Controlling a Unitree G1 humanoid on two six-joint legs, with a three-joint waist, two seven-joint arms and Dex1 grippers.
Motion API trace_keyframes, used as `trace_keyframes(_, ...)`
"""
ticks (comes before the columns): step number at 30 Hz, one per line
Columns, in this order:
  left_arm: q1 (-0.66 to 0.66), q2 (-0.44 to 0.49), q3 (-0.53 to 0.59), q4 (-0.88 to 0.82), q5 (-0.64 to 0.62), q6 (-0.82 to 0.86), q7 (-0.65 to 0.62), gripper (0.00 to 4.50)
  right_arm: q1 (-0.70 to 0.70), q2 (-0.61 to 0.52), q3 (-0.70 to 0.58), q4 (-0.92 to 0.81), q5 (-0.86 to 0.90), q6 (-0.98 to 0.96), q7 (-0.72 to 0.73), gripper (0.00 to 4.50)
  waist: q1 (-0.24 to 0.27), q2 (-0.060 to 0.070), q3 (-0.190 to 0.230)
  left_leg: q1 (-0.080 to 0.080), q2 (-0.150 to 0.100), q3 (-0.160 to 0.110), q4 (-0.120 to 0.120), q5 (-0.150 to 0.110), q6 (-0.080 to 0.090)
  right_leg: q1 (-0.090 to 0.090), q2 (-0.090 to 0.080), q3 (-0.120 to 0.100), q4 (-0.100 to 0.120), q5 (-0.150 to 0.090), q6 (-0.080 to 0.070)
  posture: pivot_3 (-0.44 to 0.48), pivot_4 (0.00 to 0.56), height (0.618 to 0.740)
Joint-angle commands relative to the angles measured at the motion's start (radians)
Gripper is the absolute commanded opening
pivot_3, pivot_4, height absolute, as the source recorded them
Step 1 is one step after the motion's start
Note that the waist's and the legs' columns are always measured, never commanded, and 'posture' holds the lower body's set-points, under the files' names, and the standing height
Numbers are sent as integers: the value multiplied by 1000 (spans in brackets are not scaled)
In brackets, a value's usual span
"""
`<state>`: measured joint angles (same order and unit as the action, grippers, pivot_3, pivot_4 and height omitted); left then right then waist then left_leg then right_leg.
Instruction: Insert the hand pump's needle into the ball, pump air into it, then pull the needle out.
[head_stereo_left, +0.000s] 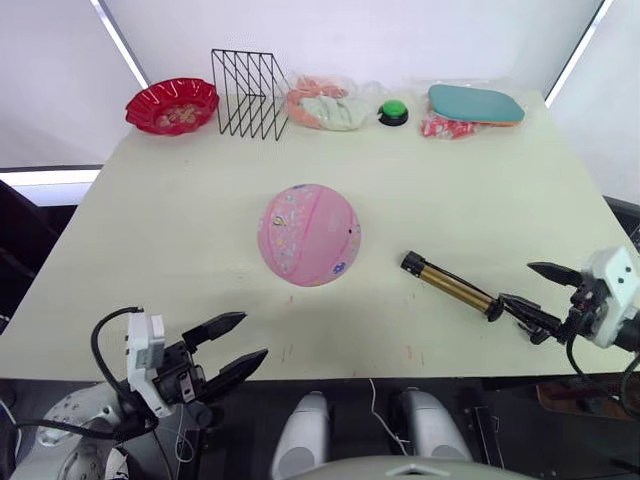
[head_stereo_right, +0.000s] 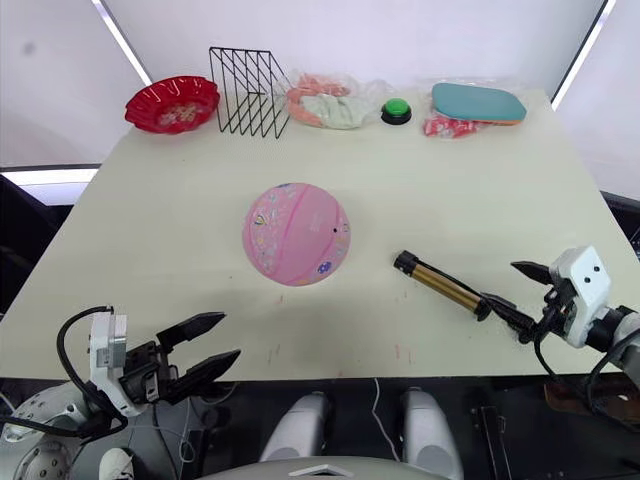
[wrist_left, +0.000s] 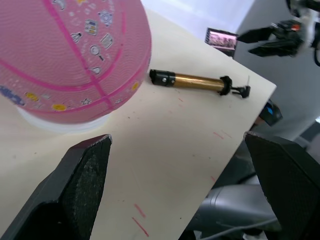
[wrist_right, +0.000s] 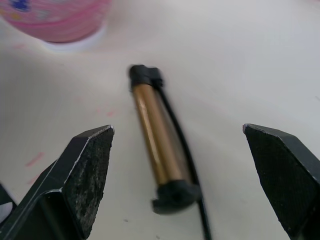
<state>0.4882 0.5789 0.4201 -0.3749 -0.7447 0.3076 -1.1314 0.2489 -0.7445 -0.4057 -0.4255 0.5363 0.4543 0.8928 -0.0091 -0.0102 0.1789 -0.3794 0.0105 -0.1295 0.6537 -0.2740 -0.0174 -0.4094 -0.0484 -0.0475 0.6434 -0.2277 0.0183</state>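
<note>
The round pink ball (head_stereo_left: 309, 234) rests on a low white ring (wrist_left: 65, 123) in the middle of the table. To its right lies the hand pump (head_stereo_left: 450, 285), a gold cylinder with black ends, its thin black hose (wrist_right: 176, 134) running alongside. A tiny pale pin, the needle (wrist_left: 248, 79), sticks up at the pump's near end. My right gripper (head_stereo_left: 516, 282) is open at that near end, and the pump (wrist_right: 155, 140) lies ahead between its spread fingers. My left gripper (head_stereo_left: 254, 335) is open and holds nothing, at the table's front edge below and left of the ball.
Along the far edge stand a red scalloped bowl (head_stereo_left: 172, 105), a black wire rack (head_stereo_left: 250, 93), a bag of pale items (head_stereo_left: 325, 106), a green button (head_stereo_left: 393, 111) and a teal flat object (head_stereo_left: 476, 104). The table's front edge (head_stereo_left: 400, 376) runs just behind the fingertips of both grippers.
</note>
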Motion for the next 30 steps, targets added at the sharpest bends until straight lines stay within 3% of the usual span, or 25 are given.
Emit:
trace_keyframes(1,28,-23,39,-19,-17,-9,45,4500,45,35,-67,18,50,-94,74,4341,0,0,0,0,0,0,0,0,0,0,0,-1,0,0,0,0,150,740)
trace_keyframes(6,51,-54,61,-12,-8,-13,114,4500,132,47,-172,165,53,-203,172,4341,4,1,0,0,0,-1,0,2,-4,4,0,-4,0,-4,-3,0,150,740)
trace_keyframes(13,66,-57,71,7,7,10,182,4500,219,69,-218,354,9,-351,241,4341,3,4,-2,-1,5,-2,0,7,-7,7,0,-7,1,-5,-3,0,150,740)
trace_keyframes(22,94,-55,65,5,19,11,207,4500,230,63,-222,335,11,-342,204,4341,-2,11,-6,2,6,1,0,7,-7,8,0,-8,5,-7,-6,0,150,740)
trace_keyframes(30,74,-44,73,8,6,37,245,4500,274,74,-222,216,36,-273,133,4341,1,13,-6,1,6,2,0,7,-7,8,0,-8,5,-8,-5,0,150,740)
